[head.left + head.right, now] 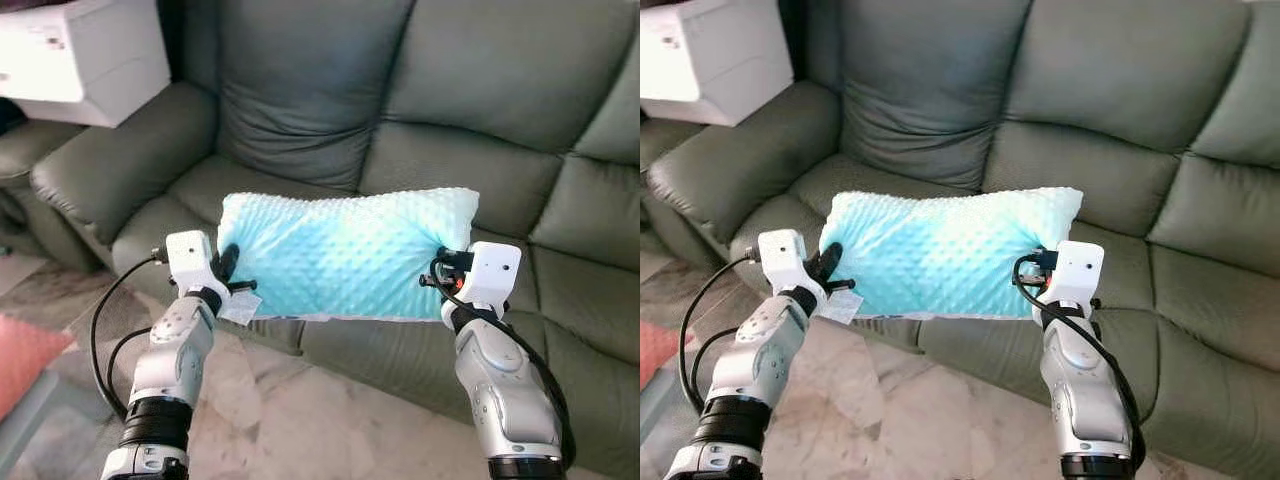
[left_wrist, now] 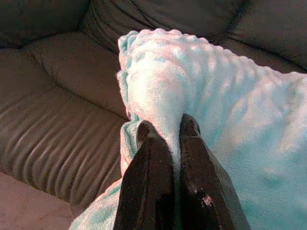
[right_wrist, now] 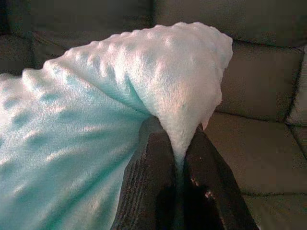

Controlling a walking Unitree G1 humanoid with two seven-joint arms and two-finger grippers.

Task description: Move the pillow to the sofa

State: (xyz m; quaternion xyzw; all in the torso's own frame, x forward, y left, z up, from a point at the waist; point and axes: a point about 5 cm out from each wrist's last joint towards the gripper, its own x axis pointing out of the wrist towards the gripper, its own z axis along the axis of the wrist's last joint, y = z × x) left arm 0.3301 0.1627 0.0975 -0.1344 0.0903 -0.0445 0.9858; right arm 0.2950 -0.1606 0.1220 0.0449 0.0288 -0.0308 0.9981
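Now, with the left claw (image 2: 163, 132) and right claw (image 3: 175, 141) each clenched on one end of the pillow (image 1: 345, 255), held above the sofa (image 1: 450, 170) seat's front edge, advance both arms evenly, lower, then release together.

Pillow (image 1: 345, 255) between both grippers, before the sofa (image 1: 420, 110)

A grey-green leather sofa (image 1: 470, 190) is seen across the far side of a pale marbled floor (image 1: 300, 420). A white box (image 1: 85, 55) is seen above the left armrest.
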